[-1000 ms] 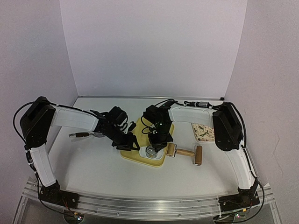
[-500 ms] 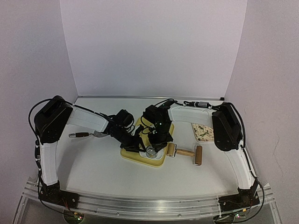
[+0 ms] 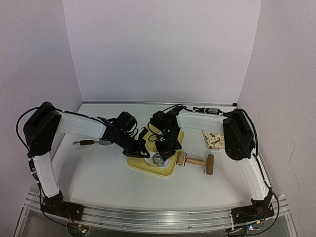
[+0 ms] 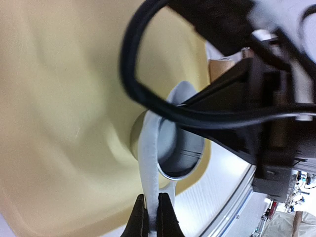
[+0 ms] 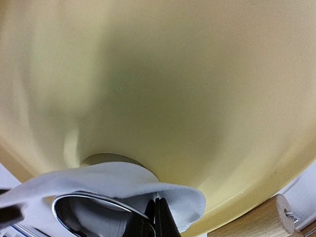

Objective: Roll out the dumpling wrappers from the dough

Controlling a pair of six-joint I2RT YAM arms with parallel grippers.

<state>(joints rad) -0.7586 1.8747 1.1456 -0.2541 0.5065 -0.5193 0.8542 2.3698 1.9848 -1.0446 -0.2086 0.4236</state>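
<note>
A yellow cutting board (image 3: 143, 165) lies at the table's middle with a shiny round ring cutter (image 3: 159, 159) on its near part. My left gripper (image 3: 143, 151) is at the cutter's left and shut on a white strip of dough (image 4: 148, 148). The strip rises from the jaws and drapes over the ring cutter (image 4: 183, 154). My right gripper (image 3: 162, 153) comes down from behind and is shut on the cutter's rim (image 5: 94, 200), with the dough (image 5: 113, 178) lying over it. No separate round dumpling wrappers show; white inside the ring is unclear.
A wooden rolling pin (image 3: 196, 162) lies just right of the board, touching its edge. A patterned tray (image 3: 215, 139) sits farther right under the right arm. A brown-handled tool (image 3: 85, 142) lies at the left, in front of the left forearm.
My left gripper reached in toward the cutter, closed on the dough strip, then drew back slightly left with it. The right gripper stayed shut at the cutter.
</note>
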